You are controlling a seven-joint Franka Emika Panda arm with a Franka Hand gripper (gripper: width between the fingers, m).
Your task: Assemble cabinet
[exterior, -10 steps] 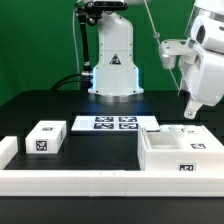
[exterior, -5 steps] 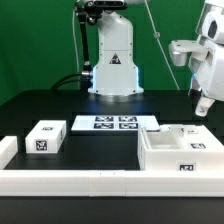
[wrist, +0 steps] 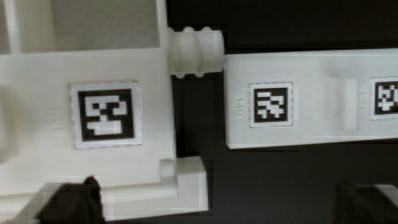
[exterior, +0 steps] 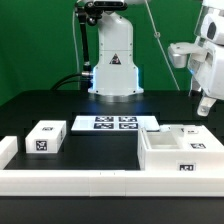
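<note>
The cabinet (exterior: 176, 150) is the large white open box with tags at the exterior view's right, standing against the white front rail. My gripper (exterior: 205, 103) hangs above it near the right edge, clear of it. In the wrist view the gripper (wrist: 217, 205) is open and empty, with dark fingertips (wrist: 71, 200) set wide apart. Below them lie a white tagged part (wrist: 107, 110), a second white part with two tags (wrist: 272, 105), and a ridged white knob (wrist: 192, 50) between them.
A small white tagged block (exterior: 45, 137) sits at the exterior view's left. The marker board (exterior: 115, 123) lies flat in front of the robot base (exterior: 113, 65). A low white rail (exterior: 80, 180) runs along the table's front.
The arm has moved slightly toward the exterior view's right. The parts on the table have not moved.
</note>
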